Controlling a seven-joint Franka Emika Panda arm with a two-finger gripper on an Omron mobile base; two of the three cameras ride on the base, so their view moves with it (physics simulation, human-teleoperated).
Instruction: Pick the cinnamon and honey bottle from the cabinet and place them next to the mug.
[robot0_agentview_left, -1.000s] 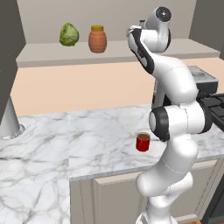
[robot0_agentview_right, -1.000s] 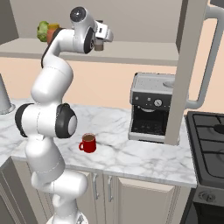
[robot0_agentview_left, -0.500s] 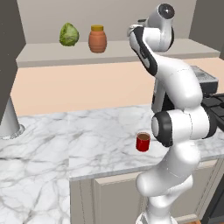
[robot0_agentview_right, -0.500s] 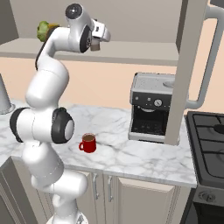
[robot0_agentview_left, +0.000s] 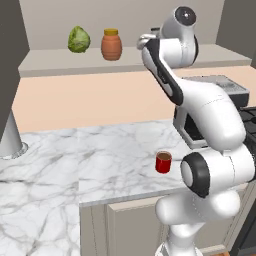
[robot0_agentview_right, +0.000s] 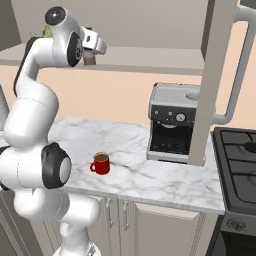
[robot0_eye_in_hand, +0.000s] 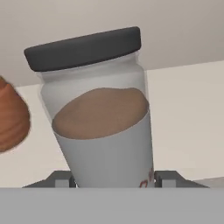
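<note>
Gripper (robot0_eye_in_hand: 113, 178) closed on the cinnamon (robot0_eye_in_hand: 98, 109), up at the cabinet (robot0_agentview_left: 60, 61).

Hand view: cinnamon sits between the two fingers (robot0_eye_in_hand: 59, 178), one each side of its lower body, jar leaning a bit in that view, dark cap on top, brown powder behind a pale label. Can't tell if its base touches the shelf. Right base view: gripper (robot0_agentview_right: 90, 59) at the shelf front with the shaker (robot0_agentview_right: 90, 58) under the hand. Honey bottle (robot0_agentview_left: 111, 44) stands on the shelf, beside a cabbage (robot0_agentview_left: 79, 40), both well left of the hand; its edge (robot0_eye_in_hand: 12, 116) shows just left of the cinnamon in hand view. Mug (robot0_agentview_left: 163, 162) on the marble counter (robot0_agentview_left: 75, 165), near the front edge, well below the gripper. Count: one cinnamon, one honey bottle, one mug, one cabbage, one coffee machine (robot0_agentview_right: 175, 122).
</note>
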